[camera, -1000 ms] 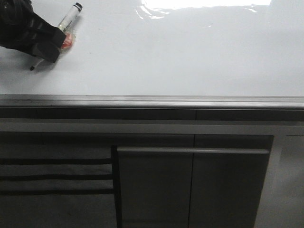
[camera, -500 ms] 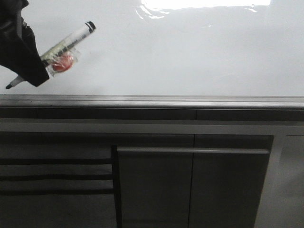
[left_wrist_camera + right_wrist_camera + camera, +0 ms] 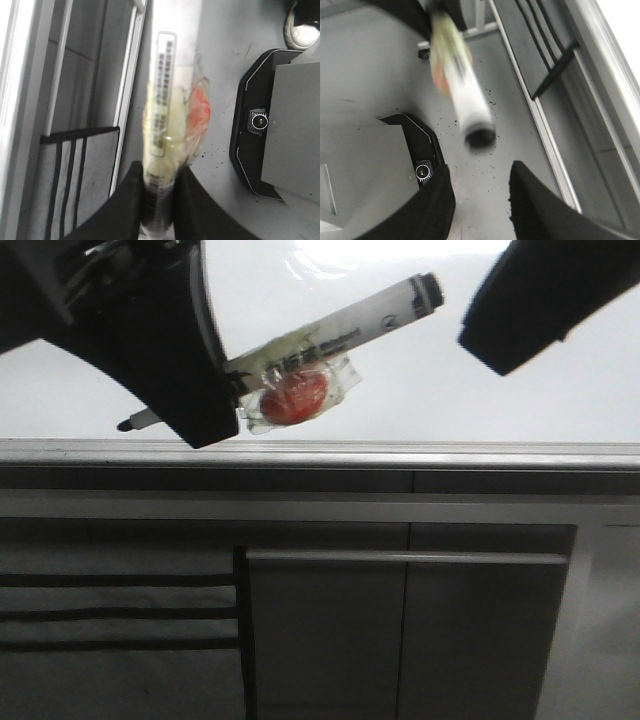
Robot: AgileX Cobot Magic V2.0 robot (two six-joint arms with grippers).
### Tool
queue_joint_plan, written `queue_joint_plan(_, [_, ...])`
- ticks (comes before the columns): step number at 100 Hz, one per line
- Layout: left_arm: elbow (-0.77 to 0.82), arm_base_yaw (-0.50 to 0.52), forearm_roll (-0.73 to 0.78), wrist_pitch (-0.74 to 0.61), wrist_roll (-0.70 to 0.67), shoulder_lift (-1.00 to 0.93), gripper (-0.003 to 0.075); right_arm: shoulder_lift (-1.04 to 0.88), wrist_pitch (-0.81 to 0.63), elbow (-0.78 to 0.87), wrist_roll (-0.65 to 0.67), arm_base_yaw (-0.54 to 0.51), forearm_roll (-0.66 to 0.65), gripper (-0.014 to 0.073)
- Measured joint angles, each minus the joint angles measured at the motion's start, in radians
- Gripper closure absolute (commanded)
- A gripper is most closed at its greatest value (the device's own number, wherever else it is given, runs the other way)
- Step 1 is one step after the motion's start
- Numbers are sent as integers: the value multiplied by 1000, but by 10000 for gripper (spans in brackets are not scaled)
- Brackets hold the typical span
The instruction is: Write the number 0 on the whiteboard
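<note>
1. Two dark grippers show in the front view, both raised in front of the whiteboard [image 3: 420,390], which fills the upper part of the scene as a glossy white surface with glare along its top.
2. Our left gripper [image 3: 205,410] sits at the upper left and is clamped on a marker pen [image 3: 340,335]. In the left wrist view its two black fingers [image 3: 127,205] press against either side of the pen's barrel [image 3: 162,100].
3. The pen lies at a slant in the front view: its dark writing tip pokes out low on the left of the gripper, and its black cap end points up and to the right.
4. A crumpled clear wrap with a red patch [image 3: 295,398] clings to the pen's barrel just beside the gripper.
5. Our right gripper [image 3: 540,305] hangs at the upper right, just beside the pen's cap end without touching it. In the right wrist view its fingers [image 3: 535,205] stand spread apart, with the blurred cap end of the pen [image 3: 477,135] beyond the gap between them.
6. We see no drawn 0 on the visible part of the whiteboard.
7. A grey metal edge strip [image 3: 400,452] runs along the board's lower edge, with dark cabinet panels [image 3: 400,630] beneath it.
</note>
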Motion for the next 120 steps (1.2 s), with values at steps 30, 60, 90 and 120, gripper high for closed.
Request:
queue_joint_plan(30, [-10, -27, 0, -2, 16, 0, 740, 36, -58, -34, -81, 48, 38, 346])
queue_joint_plan(60, [-12, -27, 0, -39, 18, 0, 740, 46, -64, -34, -121, 52, 51, 346])
queue_joint_plan(90, [-12, -27, 0, -43, 18, 0, 740, 80, -64, -34, -129, 52, 51, 384])
queue_joint_plan(120, [-12, -27, 9, -46, 34, 0, 740, 80, -46, -34, -136, 52, 55, 584])
